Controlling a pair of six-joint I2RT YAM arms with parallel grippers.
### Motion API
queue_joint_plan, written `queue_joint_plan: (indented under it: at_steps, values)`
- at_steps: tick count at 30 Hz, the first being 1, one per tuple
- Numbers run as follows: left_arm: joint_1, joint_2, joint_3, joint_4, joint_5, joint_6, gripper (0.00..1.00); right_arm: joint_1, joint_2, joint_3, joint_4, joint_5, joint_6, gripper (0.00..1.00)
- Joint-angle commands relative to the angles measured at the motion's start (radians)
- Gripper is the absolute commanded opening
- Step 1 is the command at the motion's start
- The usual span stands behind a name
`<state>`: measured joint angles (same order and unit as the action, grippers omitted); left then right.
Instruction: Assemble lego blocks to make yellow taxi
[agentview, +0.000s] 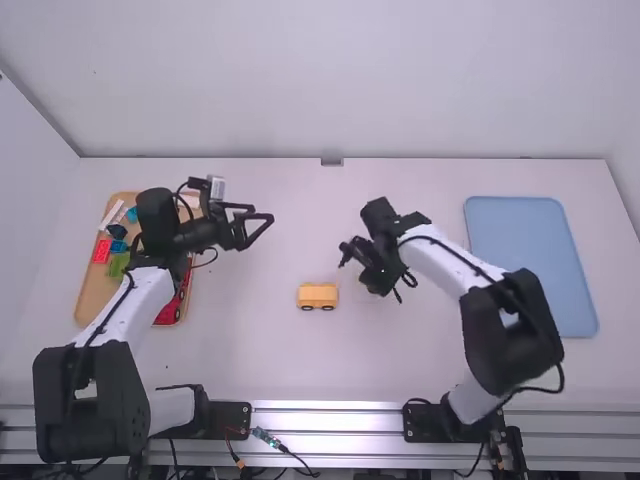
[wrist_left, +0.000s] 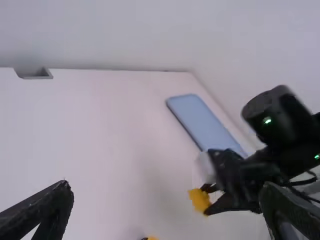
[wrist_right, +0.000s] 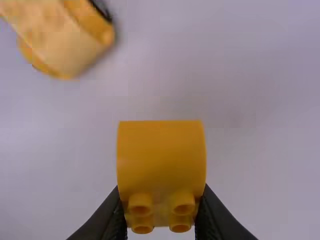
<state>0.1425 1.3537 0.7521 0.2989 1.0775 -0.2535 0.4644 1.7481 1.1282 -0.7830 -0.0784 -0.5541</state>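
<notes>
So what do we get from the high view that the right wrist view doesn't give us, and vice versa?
High view: block tray, blue tray, left gripper.
Right wrist view: yellow block with its round studs, clamped between the fingers.
Both: right gripper and yellow car base on the table.

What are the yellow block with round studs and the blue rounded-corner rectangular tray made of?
Yellow studded plastic block: likely moulded, smooth satin finish; even colour, regular round studs.
Blue rectangular tray: probably matte plastic; uniform colour, rounded corners, no glare. Painted metal not ruled out.
</notes>
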Motion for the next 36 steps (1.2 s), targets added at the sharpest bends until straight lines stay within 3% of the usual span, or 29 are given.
queue_joint_plan:
  at_steps: [1, 11, 13, 15, 16, 17, 18, 22, 27, 32, 36]
  values:
    - [-0.004, -0.008, -0.007, -0.008, 0.031, 0.055, 0.99, 0.043, 0.081, 0.017, -0.009, 0.175, -0.106, 0.00]
    - [-0.004, -0.008, -0.007, -0.018, 0.031, 0.076, 0.99, 0.127, 0.272, 0.078, -0.013, 0.297, -0.105, 0.00]
    - [-0.004, -0.008, -0.007, -0.023, 0.032, 0.078, 0.99, 0.126, 0.277, 0.093, -0.013, 0.324, -0.060, 0.20]
    - [-0.004, -0.008, -0.007, -0.032, 0.033, 0.112, 0.99, 0.126, 0.277, 0.114, -0.012, 0.404, 0.047, 0.30]
    - [-0.004, -0.008, -0.007, -0.039, 0.032, 0.126, 0.99, 0.125, 0.277, 0.126, -0.020, 0.428, 0.093, 0.43]
    - [-0.004, -0.008, -0.007, -0.050, 0.032, 0.142, 0.99, 0.125, 0.277, 0.145, -0.043, 0.435, 0.110, 0.82]
    - [-0.004, -0.008, -0.007, -0.056, 0.032, 0.146, 0.99, 0.125, 0.275, 0.157, -0.063, 0.428, 0.109, 0.97]
    - [0.000, -0.008, -0.007, -0.063, 0.033, 0.147, 0.99, 0.125, 0.252, 0.198, -0.116, 0.315, 0.035, 0.99]
    - [0.000, -0.008, -0.007, -0.064, 0.033, 0.160, 0.99, 0.123, 0.223, 0.198, -0.121, 0.310, -0.046, 0.99]
    - [0.000, -0.008, -0.007, -0.062, -0.007, 0.187, 0.99, 0.101, 0.104, 0.191, -0.164, 0.193, -0.238, 0.99]
    - [0.010, -0.008, -0.007, -0.090, -0.073, 0.173, 0.99, 0.032, -0.042, 0.153, -0.101, 0.093, -0.282, 0.99]
